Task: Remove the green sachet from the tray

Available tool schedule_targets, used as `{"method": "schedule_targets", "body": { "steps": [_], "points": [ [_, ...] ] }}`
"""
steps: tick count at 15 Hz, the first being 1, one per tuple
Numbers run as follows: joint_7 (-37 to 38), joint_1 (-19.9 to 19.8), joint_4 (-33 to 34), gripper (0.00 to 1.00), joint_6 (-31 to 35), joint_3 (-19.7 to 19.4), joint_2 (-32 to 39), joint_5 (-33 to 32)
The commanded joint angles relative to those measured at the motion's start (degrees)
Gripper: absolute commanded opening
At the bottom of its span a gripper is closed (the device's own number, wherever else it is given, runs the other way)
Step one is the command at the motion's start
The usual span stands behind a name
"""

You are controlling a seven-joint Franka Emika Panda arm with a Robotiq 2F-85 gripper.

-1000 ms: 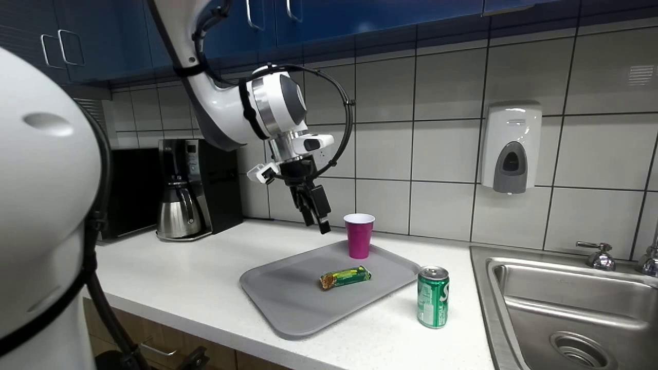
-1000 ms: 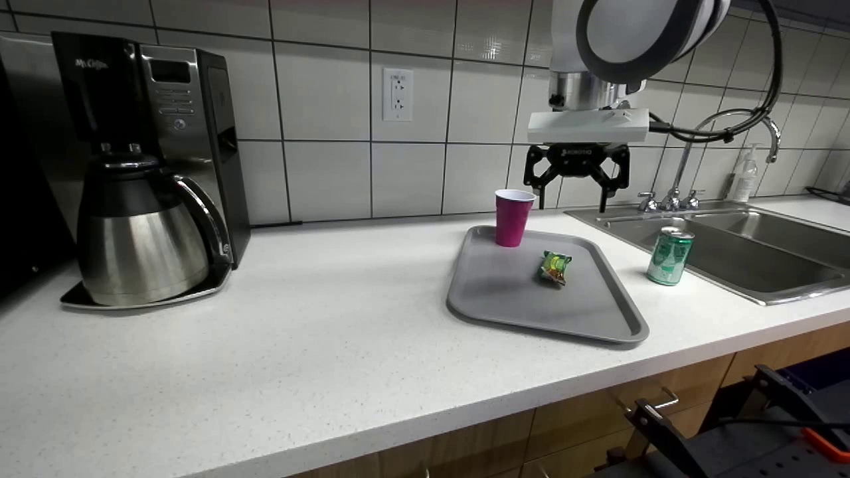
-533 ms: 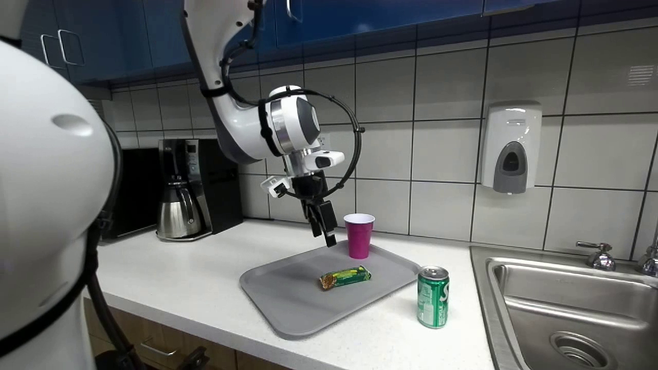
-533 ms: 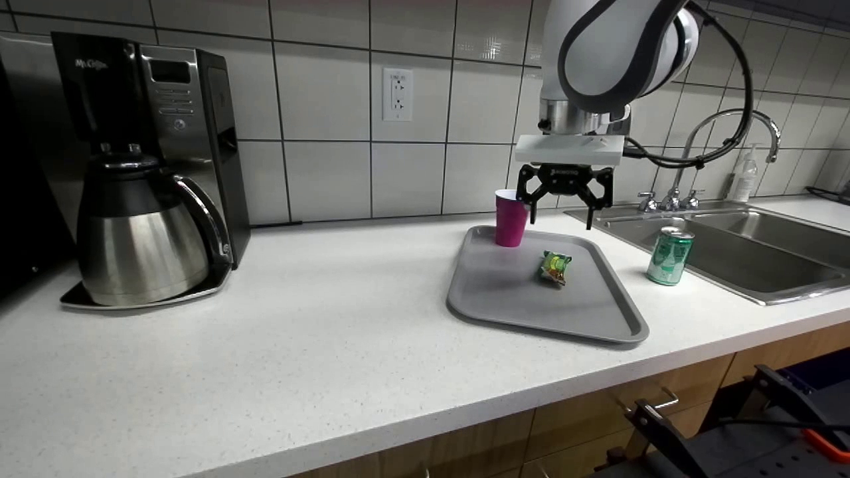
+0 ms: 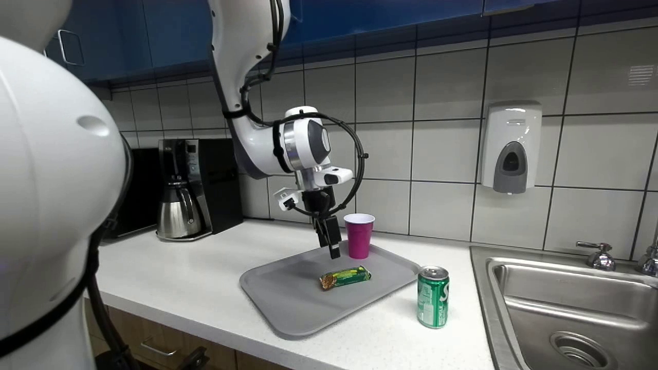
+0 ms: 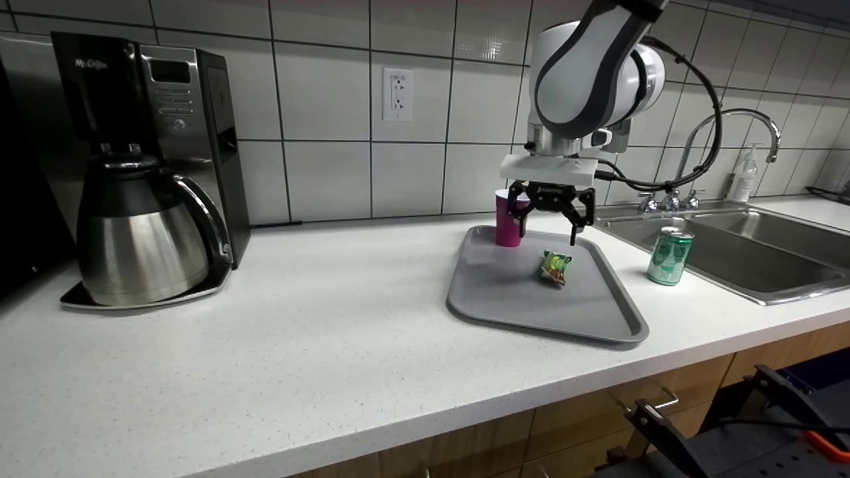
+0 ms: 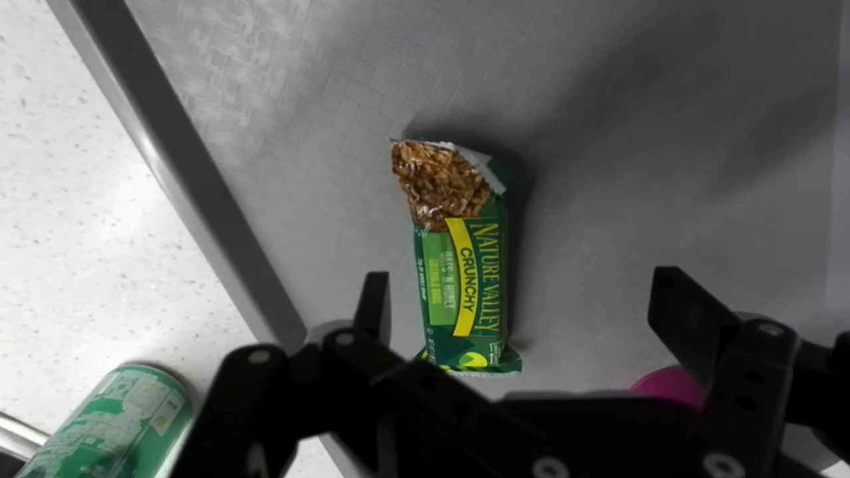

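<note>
The green sachet (image 5: 345, 277) lies flat on the grey tray (image 5: 288, 303). Both also show in an exterior view, the sachet (image 6: 554, 267) near the middle of the tray (image 6: 531, 312). In the wrist view the sachet (image 7: 461, 279) stands lengthwise, its brownish-orange end at the top. My gripper (image 6: 548, 236) is open and empty, pointing down above the tray, behind and above the sachet. In the wrist view the gripper (image 7: 522, 280) has its fingers wide apart; the sachet's lower part shows between them, nearer the left finger. Nothing touches the sachet but the tray.
A magenta cup (image 5: 359, 239) stands on the tray's back part, close beside the gripper; it also shows in the wrist view (image 7: 671, 385). A green can (image 5: 433, 298) stands on the counter right of the tray. A steel sink (image 5: 483, 293) is beyond it. A coffee maker (image 6: 143, 226) stands at left.
My gripper has come down toward the tray, moving nearer the sachet and the cup. It has stayed open. The sachet, tray, cup and can have not moved.
</note>
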Motion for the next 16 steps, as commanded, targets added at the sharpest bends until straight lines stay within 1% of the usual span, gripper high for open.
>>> {"method": "schedule_targets", "body": {
  "steps": [1, 8, 16],
  "points": [
    [-2.1, 1.9, 4.3, 1.00, 0.5, -2.2, 4.7, 3.0],
    [-3.5, 3.1, 8.3, 1.00, 0.8, -4.6, 9.9, 6.5],
    [-3.7, 3.7, 8.0, 1.00, 1.4, -6.7, 10.7, 8.1]
  ]
}}
